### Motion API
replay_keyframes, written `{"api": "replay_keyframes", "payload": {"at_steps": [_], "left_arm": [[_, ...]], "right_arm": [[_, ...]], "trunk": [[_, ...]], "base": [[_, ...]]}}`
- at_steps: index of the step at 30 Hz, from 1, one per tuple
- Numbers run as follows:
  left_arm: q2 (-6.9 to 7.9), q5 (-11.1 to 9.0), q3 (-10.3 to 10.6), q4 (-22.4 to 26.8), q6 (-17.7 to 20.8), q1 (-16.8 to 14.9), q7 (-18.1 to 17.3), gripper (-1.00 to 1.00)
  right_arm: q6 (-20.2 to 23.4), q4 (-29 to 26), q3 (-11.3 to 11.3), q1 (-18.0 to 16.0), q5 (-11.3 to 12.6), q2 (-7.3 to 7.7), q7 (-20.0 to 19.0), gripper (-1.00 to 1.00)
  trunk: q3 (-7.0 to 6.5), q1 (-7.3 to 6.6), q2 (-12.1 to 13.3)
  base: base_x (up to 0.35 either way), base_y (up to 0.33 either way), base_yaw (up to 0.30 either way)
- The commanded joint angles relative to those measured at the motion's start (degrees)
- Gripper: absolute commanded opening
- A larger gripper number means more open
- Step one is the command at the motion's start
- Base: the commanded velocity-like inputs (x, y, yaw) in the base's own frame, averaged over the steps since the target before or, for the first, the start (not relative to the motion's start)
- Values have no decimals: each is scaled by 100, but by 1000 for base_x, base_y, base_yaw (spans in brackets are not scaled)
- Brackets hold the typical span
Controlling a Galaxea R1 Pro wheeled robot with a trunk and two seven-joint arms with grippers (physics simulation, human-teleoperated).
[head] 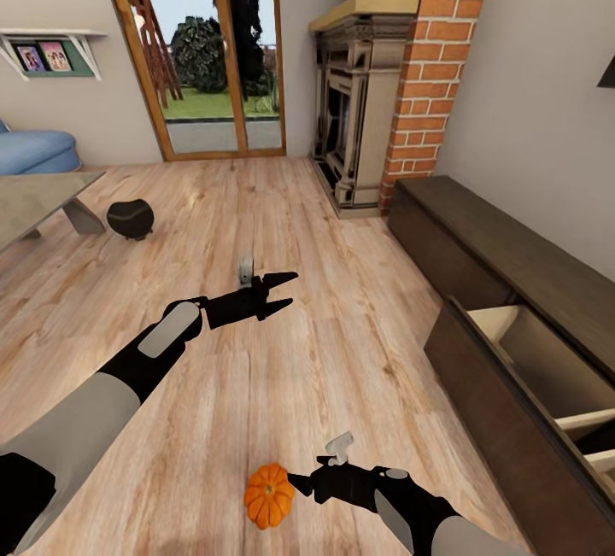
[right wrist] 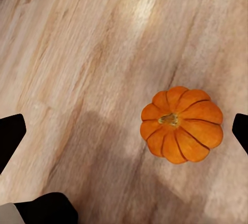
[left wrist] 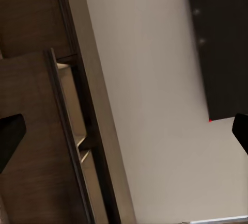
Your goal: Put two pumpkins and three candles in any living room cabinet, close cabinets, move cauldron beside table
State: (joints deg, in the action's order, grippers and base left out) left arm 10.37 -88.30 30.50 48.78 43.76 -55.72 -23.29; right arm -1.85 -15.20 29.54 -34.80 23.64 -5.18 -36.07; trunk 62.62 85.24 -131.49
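The wood floor [head: 282, 223] is seen stretching from the glass patio doors [head: 205, 43] and the brick fireplace [head: 367, 103] at the far end to the near edge. Along the right wall the long dark-brown cabinet [head: 512, 257] is set, and its near drawer [head: 547, 368] is drawn out, its pale interior exposed. At the far left a corner of the grey table [head: 38, 197] is shown, with the black cauldron [head: 131, 219] standing on the floor just beside its leg.

One pumpkin [head: 269, 495] is found upright on the floor at the near centre, stem up, well apart from the open drawer to its right. No candles can be made out.

The right tool [head: 301, 481] is held low, just to the right of the pumpkin, with its tips pointing left toward it. In the right wrist view the pumpkin [right wrist: 182, 124] lies ahead but off toward one finger rather than midway between them. Both fingers are spread wide and nothing is held. Being round, the pumpkin offers no long axis to align with, so centring is judged to be what the coming grasp turns on.

The left tool [head: 284, 293] hangs farther off at mid-floor, open and empty, and is clearly the less near of the two.
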Motion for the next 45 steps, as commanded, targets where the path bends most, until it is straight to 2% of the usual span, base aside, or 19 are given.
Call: {"api": "replay_keyframes", "payload": {"at_steps": [1,27,31,32,34,35,36,37,39,45], "left_arm": [[0,-3,0,0,1,0,0,100],[0,-3,0,0,1,0,0,100],[-2,-3,0,0,1,0,0,100],[-4,-3,0,0,1,0,0,100],[-7,-3,1,0,1,0,0,100],[-8,-3,0,0,1,0,0,100],[-8,-3,0,0,1,0,0,100],[-9,-3,0,0,1,0,0,100],[-9,-3,0,0,1,0,-2,100],[-12,-3,1,0,1,0,-1,100]], "right_arm": [[0,0,-1,0,1,0,1,100],[19,0,-1,0,1,3,22,100],[295,-34,-6,-5,48,114,-117,100],[449,-43,-7,-8,115,149,-198,100],[838,-49,-7,-53,396,189,-433,100],[1202,-22,-3,-151,806,229,-678,100],[1357,-15,-2,-202,1051,297,-818,100],[1411,-24,-1,-221,1154,357,-898,100],[1454,-54,-1,-241,1262,466,-1055,100],[1460,-108,-1,-253,1327,545,-1274,100]], "trunk": [[18,22,-42],[485,593,-1084],[564,648,-1177],[586,650,-1179],[631,655,-1181],[653,658,-1183],[675,660,-1184],[697,663,-1185],[742,668,-1188],[874,684,-1196]], "base": [[0,0,0],[0,0,0],[0,0,0],[0,0,0],[0,0,0],[0,0,0],[0,0,0],[0,0,0],[0,0,0],[0,0,0]]}}
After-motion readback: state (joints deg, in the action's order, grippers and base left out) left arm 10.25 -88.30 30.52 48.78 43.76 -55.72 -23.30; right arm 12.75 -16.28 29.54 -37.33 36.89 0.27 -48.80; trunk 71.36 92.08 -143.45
